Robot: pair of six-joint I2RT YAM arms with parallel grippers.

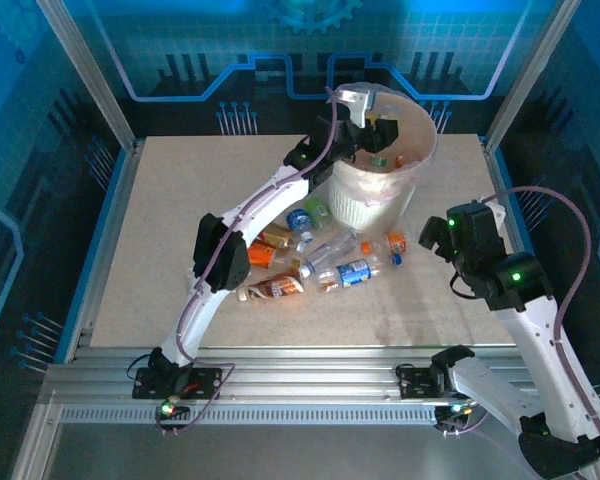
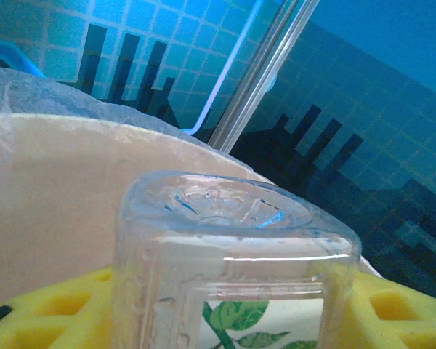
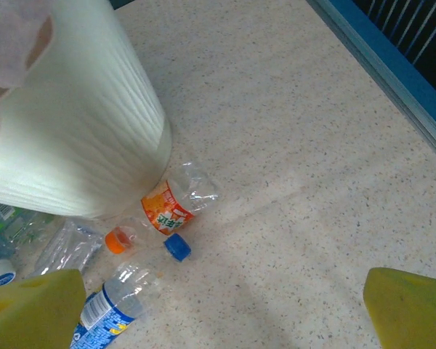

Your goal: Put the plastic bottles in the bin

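The left claw [image 1: 368, 130] grips a clear, leaf-labelled bottle [image 2: 232, 240] over the ribbed white bin [image 1: 375, 200]. The right claw [image 3: 219, 309] gapes wide.

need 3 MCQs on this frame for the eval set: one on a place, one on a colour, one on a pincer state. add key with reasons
1. The left pincer is:
A) far from the bin
B) over it
C) resting against its outer wall

2. The print on the held bottle's label is:
A) red
B) blue
C) green

3. The right pincer is:
A) open, empty
B) shut, empty
C) shut on something

Key:
1 B, the top view shows it above the bin's opening.
2 C, green leaves show in the left wrist view.
3 A, its yellow pads stand far apart with nothing between them.
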